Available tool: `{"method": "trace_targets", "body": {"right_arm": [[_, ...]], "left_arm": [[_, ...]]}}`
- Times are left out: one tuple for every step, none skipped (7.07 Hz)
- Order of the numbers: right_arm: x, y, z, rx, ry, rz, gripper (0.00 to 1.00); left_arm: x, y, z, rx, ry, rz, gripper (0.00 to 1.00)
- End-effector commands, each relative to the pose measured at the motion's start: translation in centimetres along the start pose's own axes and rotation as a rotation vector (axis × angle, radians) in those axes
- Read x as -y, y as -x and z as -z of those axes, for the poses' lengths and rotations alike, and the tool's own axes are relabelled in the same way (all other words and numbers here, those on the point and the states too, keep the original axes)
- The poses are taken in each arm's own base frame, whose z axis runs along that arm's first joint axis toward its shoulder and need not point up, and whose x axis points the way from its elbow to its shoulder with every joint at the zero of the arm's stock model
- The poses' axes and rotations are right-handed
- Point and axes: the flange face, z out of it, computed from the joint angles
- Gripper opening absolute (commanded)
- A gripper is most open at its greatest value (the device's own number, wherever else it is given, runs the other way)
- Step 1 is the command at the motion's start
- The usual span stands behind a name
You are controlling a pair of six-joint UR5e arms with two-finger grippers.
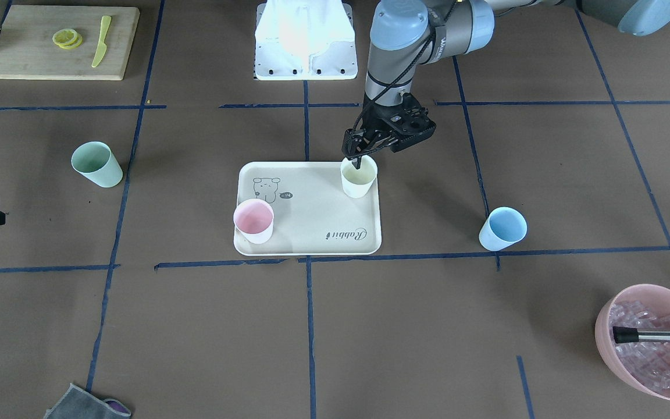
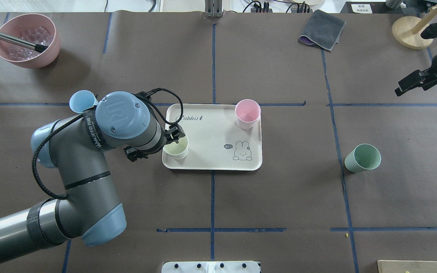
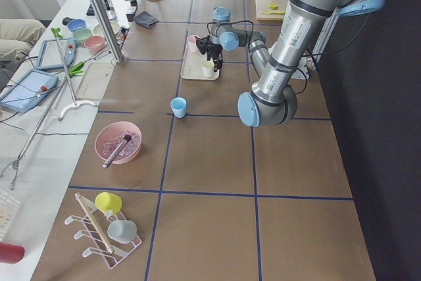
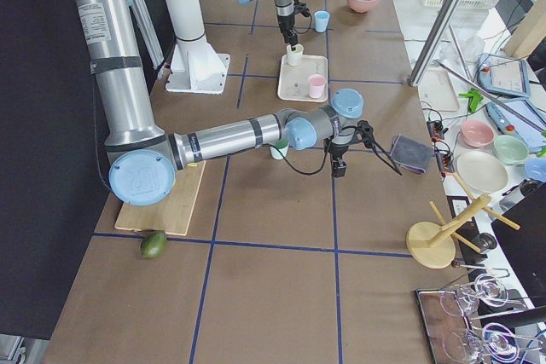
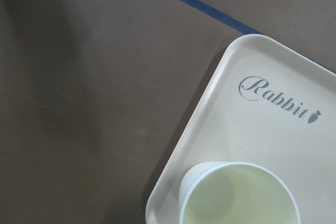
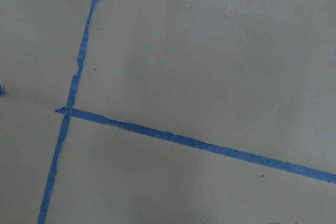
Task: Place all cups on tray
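The cream-beige tray (image 1: 317, 215) lies mid-table. A pink cup (image 1: 253, 221) stands on its corner and a cream-yellow cup (image 1: 359, 177) stands on another corner. My left gripper (image 1: 357, 159) points down at the yellow cup's rim, one finger inside it, and is open. In the left wrist view the yellow cup (image 5: 236, 195) sits on the tray (image 5: 262, 124). The mint green cup (image 2: 362, 158) and the light blue cup (image 1: 502, 228) stand on the table off the tray. My right gripper (image 2: 410, 85) hangs open and empty, beyond the mint cup.
A pink bowl of ice cubes (image 1: 649, 343) with a metal handle in it stands at a table corner. A wooden cutting board (image 1: 61, 41) holds lemon slices and a knife. A grey cloth (image 2: 323, 34) and a wooden stand (image 2: 412, 28) lie at the far side.
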Motion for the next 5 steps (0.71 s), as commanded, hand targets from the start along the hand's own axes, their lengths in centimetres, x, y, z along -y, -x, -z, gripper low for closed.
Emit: {"method": "trace_targets", "body": {"right_arm": [[-0.7,1.6,1.9,0.009,-0.035,-0.062,0.99],[-2.3,2.2,2.9,0.016,-0.047,-0.089,0.99],[-4.5,2.5,3.9,0.021,-0.056,-0.098,0.99],[-6.7,4.2,4.1,0.033,-0.046,-0.143,0.99],[-8.9,7.2,3.5,0.036,-0.027,-0.209,0.99]], "left_arm": [[4.1,5.0,3.8,0.015,0.061,-0.166,1.0],[6.3,7.0,5.6,0.035,0.098,-0.248,1.0],[8.2,9.6,6.3,0.062,0.119,-0.345,1.0],[9.6,12.4,6.0,0.086,0.126,-0.446,1.0],[9.7,14.3,5.8,0.107,0.125,-0.441,1.0]]}}
